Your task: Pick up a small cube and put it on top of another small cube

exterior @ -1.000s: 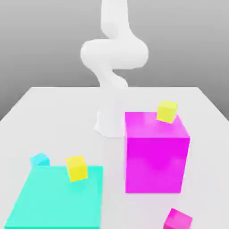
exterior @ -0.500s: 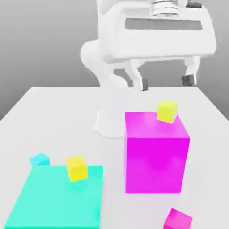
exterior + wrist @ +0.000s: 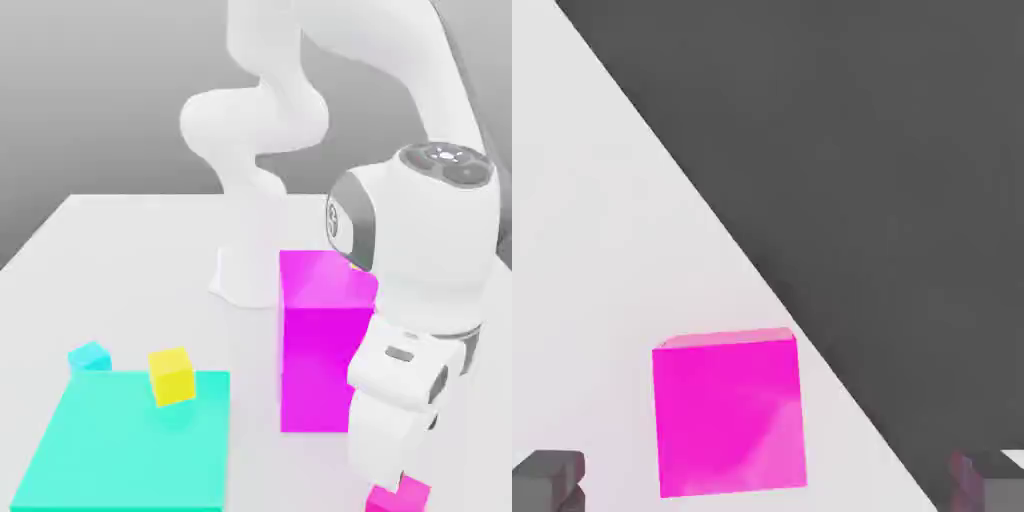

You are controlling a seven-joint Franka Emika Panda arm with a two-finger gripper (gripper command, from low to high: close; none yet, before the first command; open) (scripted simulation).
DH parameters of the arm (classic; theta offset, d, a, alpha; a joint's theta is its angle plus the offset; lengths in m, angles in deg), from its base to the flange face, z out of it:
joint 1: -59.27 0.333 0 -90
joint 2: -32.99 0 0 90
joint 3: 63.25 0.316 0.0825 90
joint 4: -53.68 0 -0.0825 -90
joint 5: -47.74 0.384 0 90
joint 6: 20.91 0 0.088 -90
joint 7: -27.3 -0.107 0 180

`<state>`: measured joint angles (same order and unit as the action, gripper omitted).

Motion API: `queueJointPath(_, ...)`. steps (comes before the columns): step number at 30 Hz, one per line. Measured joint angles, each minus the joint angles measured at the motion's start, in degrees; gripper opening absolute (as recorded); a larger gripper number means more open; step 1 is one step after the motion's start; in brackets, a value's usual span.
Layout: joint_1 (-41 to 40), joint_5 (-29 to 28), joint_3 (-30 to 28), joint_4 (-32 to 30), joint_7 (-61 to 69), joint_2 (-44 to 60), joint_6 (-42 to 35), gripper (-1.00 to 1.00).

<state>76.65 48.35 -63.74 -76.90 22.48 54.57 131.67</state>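
Observation:
The small magenta cube (image 3: pixel 402 494) rests on the white table near the front edge, at the exterior view's right. My hand (image 3: pixel 392 430) hangs directly over it and covers part of it. In the hand view the same cube (image 3: pixel 730 412) lies between the two dark fingertips (image 3: pixel 548 480), which stand far apart. The gripper (image 3: pixel 768 484) is open and holds nothing. A small yellow cube (image 3: pixel 172 375) sits on the teal slab (image 3: pixel 125 450). A small cyan cube (image 3: pixel 89 355) stands on the table just behind the slab.
A large magenta block (image 3: pixel 315 340) stands right behind my hand, partly covered by the arm. The robot's base (image 3: pixel 245 275) rises at mid-table. In the hand view the table's edge (image 3: pixel 762 270) runs close to the magenta cube.
The arm has come down from high over the large block to the front right, over the small magenta cube. It now covers the block's right side. The cubes have not moved.

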Motion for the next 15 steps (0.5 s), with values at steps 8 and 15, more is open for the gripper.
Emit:
queueJointPath(8, 0.0, -0.1, 0.1, 1.3, 0.3, 7.4, 5.5, -1.0)
queueJointPath(15, -0.2, -0.4, 0.3, -0.1, 0.1, 0.0, -0.3, -1.0)
